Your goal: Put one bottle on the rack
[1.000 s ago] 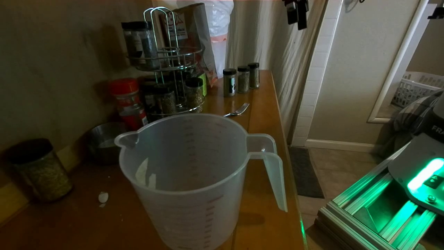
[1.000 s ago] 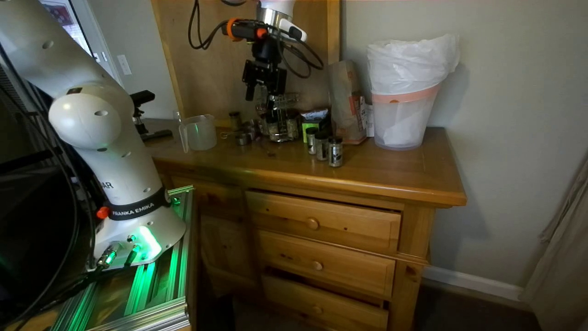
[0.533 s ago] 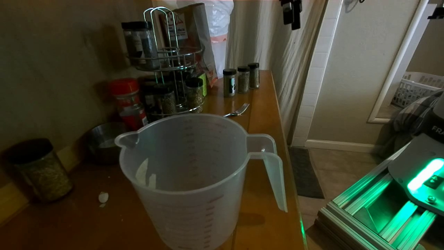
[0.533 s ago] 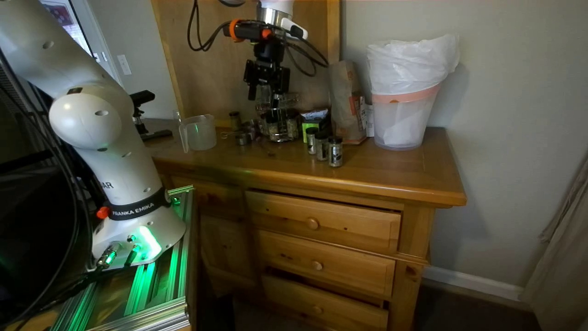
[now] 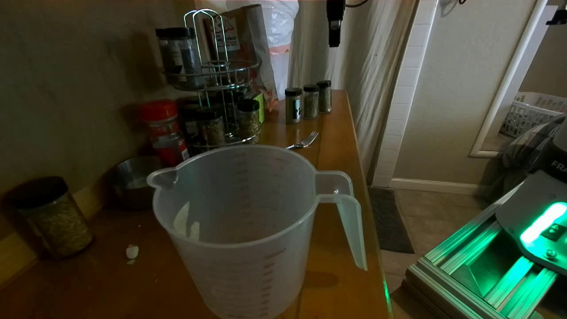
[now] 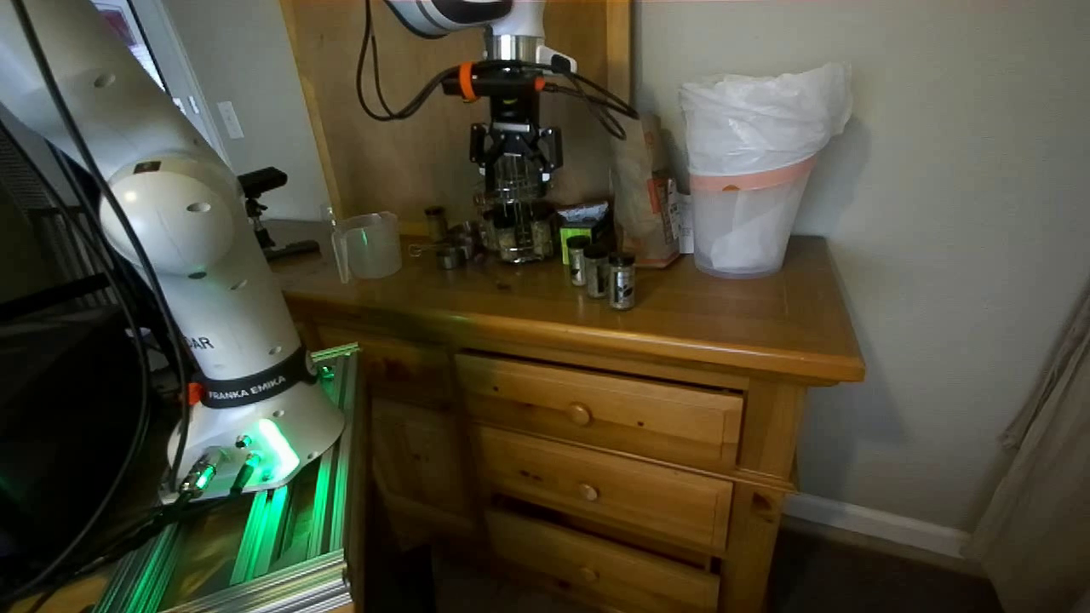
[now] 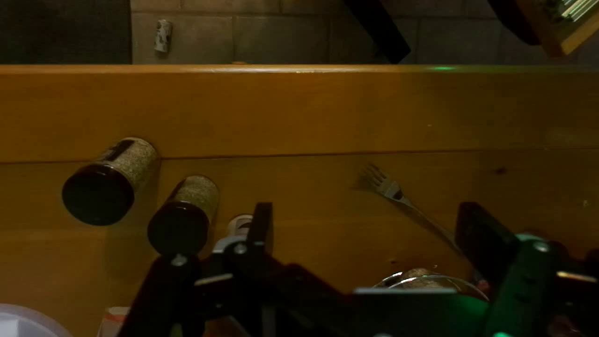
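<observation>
Three small spice jars with dark caps stand upright on the wooden counter. In both exterior views they form a row: the nearest to the rack (image 5: pixel 293 106), the middle one (image 5: pixel 311 103) and the outer one (image 6: pixel 622 283). In the wrist view two jars (image 7: pixel 98 194) (image 7: pixel 180 227) show at left; the third (image 7: pixel 239 224) is partly hidden behind a finger. The wire rack (image 5: pixel 223 85) with its chrome loop handle holds several jars; its rim (image 7: pixel 440 276) shows low in the wrist view. My gripper (image 7: pixel 365 217) is open and empty, high above the counter, also seen in an exterior view (image 6: pixel 517 183).
A fork (image 7: pixel 390 189) lies near the rack. A measuring jug (image 5: pixel 239 266), a red-lidded container (image 5: pixel 159 119), a metal cup (image 5: pixel 135 181) and another jar (image 5: pixel 53 217) share the counter. A paper bag (image 6: pixel 647 187) and lined bin (image 6: pixel 749 187) stand beyond the jars.
My gripper has turned and shifted toward the jars' side, moving left in an exterior view and slightly right in an exterior view. It stays open. The jars and rack have not moved.
</observation>
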Tool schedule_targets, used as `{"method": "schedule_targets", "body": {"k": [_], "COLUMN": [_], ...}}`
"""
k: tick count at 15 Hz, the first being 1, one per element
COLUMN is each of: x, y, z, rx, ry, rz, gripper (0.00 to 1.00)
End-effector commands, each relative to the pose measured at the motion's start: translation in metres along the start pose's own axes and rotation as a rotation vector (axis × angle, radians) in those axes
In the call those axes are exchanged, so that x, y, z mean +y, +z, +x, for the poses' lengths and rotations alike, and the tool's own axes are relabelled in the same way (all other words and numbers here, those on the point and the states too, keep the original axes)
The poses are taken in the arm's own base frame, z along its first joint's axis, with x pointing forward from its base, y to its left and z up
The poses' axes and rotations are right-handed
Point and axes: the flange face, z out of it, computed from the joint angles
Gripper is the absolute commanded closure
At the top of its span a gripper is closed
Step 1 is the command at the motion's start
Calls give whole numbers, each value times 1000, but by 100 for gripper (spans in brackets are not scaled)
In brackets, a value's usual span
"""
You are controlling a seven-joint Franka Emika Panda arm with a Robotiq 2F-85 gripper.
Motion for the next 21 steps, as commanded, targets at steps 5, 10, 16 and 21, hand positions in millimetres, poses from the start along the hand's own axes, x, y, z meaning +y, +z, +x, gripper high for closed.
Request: {"method": "schedule_targets", "body": {"k": [5, 10, 16, 21], "x": [1, 1, 6, 4], "y": [-5, 3, 47, 61], "z": [13, 30, 53, 78], "rx": [139, 246, 78, -85], "ry": [-154, -338, -397, -272], "rz": [-35, -23, -39, -147], "gripper": [0, 0, 0, 0]}}
